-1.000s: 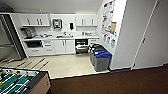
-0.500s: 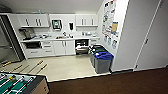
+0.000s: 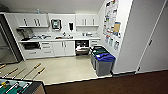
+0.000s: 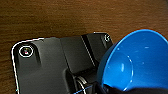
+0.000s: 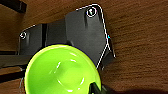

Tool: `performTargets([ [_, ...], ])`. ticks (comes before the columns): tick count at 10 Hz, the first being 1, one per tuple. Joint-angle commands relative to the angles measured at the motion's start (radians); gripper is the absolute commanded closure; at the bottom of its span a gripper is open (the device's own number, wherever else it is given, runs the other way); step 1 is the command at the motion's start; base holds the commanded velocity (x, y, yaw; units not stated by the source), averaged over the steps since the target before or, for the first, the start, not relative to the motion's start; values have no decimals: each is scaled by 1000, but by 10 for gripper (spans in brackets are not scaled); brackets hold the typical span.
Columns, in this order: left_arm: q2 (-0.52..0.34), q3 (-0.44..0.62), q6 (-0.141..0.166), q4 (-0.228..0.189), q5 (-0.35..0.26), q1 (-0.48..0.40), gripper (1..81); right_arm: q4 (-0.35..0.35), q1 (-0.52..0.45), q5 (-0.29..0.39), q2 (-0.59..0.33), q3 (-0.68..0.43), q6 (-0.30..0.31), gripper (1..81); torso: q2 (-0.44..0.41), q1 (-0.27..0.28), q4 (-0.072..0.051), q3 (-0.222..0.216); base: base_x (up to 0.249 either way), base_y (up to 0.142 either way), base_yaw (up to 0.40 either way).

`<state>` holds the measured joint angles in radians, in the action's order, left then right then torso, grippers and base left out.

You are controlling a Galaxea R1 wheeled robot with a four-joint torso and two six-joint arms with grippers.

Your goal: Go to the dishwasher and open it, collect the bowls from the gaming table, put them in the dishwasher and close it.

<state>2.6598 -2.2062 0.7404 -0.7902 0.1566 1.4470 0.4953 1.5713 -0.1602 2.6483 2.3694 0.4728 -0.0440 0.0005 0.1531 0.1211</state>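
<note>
Two bowls are in sight: one blue bowl (image 4: 140, 60) and one light green bowl (image 5: 62, 71). Two bins stand side by side by the wall, one with a blue lid (image 3: 104, 57), one with a dark green lid (image 3: 99, 50). One football table (image 3: 15, 86) sits at the near corner.

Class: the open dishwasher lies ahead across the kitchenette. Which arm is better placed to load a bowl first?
Neither clearly, I'd judge: the left arm carries the blue bowl, the right the green bowl, and the dishwasher sits roughly centred ahead.

Two bins (image 3: 102, 60) by wall; foosball table (image 3: 17, 86) near corner.
</note>
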Motion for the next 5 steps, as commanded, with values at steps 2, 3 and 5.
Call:
performTargets([
  [2, -21, 16, 4, -11, -22, -49, 811, 11, -30, 39, -37, 0, 0, 811, 0, 0, 0, 0, 218, 0, 0],
  [3, -21, 16, 4, -11, -20, -49, 811, 11, -30, 39, -37, 0, 0, 811, 0, 0, 0, 0, 218, 0, 0],
  [5, -20, 16, 4, -11, -22, -49, 811, 11, -30, 39, -37, 2, 0, 811, 0, 0, 0, 0, 218, 0, 0],
])
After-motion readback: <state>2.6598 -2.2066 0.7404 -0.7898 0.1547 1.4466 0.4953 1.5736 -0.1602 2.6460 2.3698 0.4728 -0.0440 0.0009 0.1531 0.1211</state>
